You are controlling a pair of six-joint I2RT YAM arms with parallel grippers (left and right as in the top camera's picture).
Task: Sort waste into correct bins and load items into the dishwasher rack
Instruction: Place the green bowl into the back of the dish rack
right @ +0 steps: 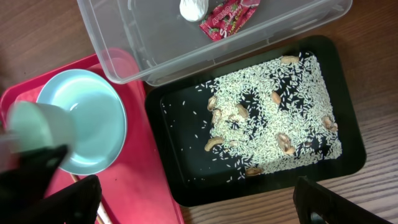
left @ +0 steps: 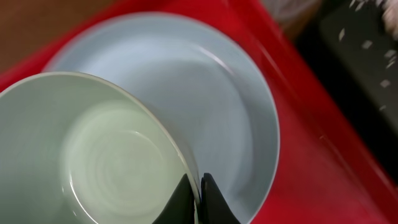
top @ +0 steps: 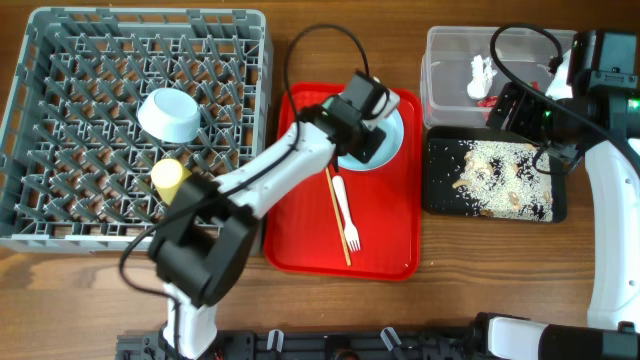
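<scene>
Bowl [left: 93,155] rim pinched tight in my left pincer [left: 199,199], arm stretched over the one plate [left: 230,93]; second bowl [top: 168,114] sits in the rack [top: 150,17]; right pincer [right: 198,186] gapes, empty.

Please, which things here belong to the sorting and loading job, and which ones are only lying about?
Belong to the job:
grey rack, racked bowl, yellow cup, held bowl in the left claw, plate, fork, chopstick, clear tub, black tray, rice scraps, red wrapper, white scrap.

Only lying about:
red serving tray, table.
</scene>
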